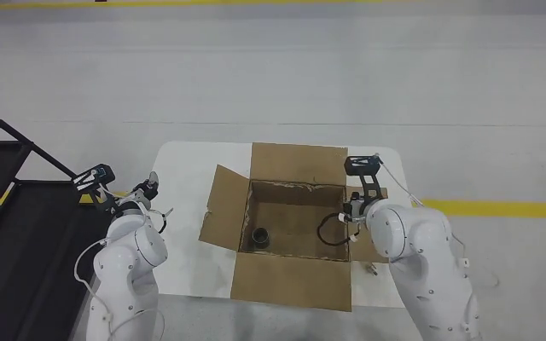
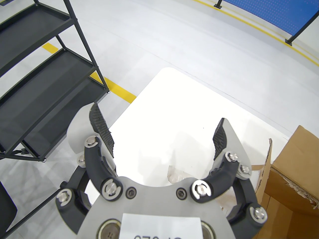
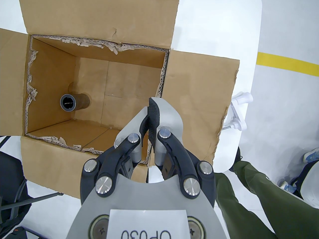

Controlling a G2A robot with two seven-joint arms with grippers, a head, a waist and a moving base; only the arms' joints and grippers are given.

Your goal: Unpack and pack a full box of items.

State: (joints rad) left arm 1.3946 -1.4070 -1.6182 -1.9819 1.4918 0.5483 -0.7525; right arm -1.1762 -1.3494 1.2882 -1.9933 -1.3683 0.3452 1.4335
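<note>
The dark cylindrical tube [image 3: 74,102] sits on the floor of the open brown cardboard box [image 3: 99,8], close to the wall on my left side. It looks to be standing on end with its hollow mouth upward, though I can't be sure from these angles. I see nothing else inside, so I judge the unpacking is nearly finished and this tube is the piece to lift out. The box rests on the white table [image 2: 174,95], its rim torn ragged.

My right gripper [image 3: 152,105] hovers above the box's right-hand wall. Its pads [image 3: 152,111] are pressed together with nothing between them. My left gripper [image 2: 159,118] hangs at the table's left edge, well away from the box's left flap [image 2: 296,145], spread wide and empty, with the black metal shelf rack [image 2: 37,88] beyond it.

To do this well, I'd part the right pincer before going down. I'd cross over the opening rather than drag over the rim, then descend straight so it straddles the tube without scraping the wall. I'd pinch across the body gently, since a round tube may tip or roll if nudged first.
</note>
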